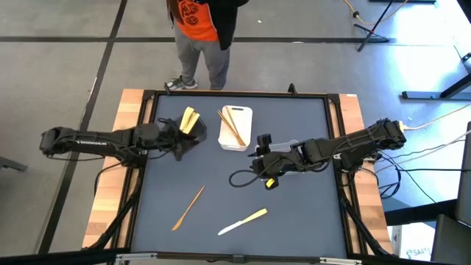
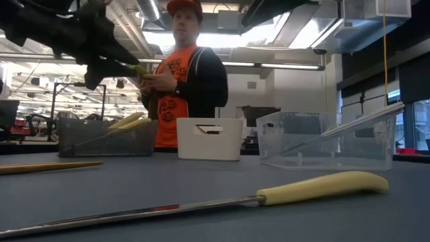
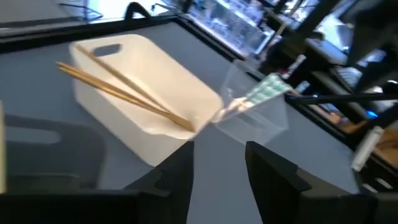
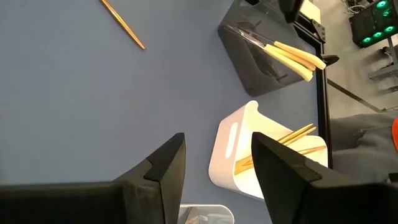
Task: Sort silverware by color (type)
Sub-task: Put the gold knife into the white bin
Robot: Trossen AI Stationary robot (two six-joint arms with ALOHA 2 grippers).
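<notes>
Pale yellow silverware point(image 1: 189, 119) lies in a black tray point(image 1: 193, 135) at the far left. Orange-brown pieces point(image 1: 232, 126) lean across a white tray point(image 1: 243, 140) beside it. A clear tray point(image 3: 258, 115) holds greyish pieces point(image 3: 249, 99) that lean on its rim. An orange-brown piece point(image 1: 189, 207) and a yellow-handled knife point(image 1: 243, 221) lie flat on the mat near the front. My left gripper point(image 3: 217, 149) hovers open by the black tray point(image 1: 184, 143), nothing between its fingers. My right gripper point(image 4: 217, 140) hangs open right of the white tray point(image 1: 257, 154).
A person in an orange shirt point(image 1: 199, 29) stands at the table's far edge. A dark cable loop point(image 1: 241, 177) sticks out in the air beside my right gripper. Bare blue-grey mat point(image 1: 294, 213) spreads at the front right, inside the table's raised black frame point(image 1: 235, 93).
</notes>
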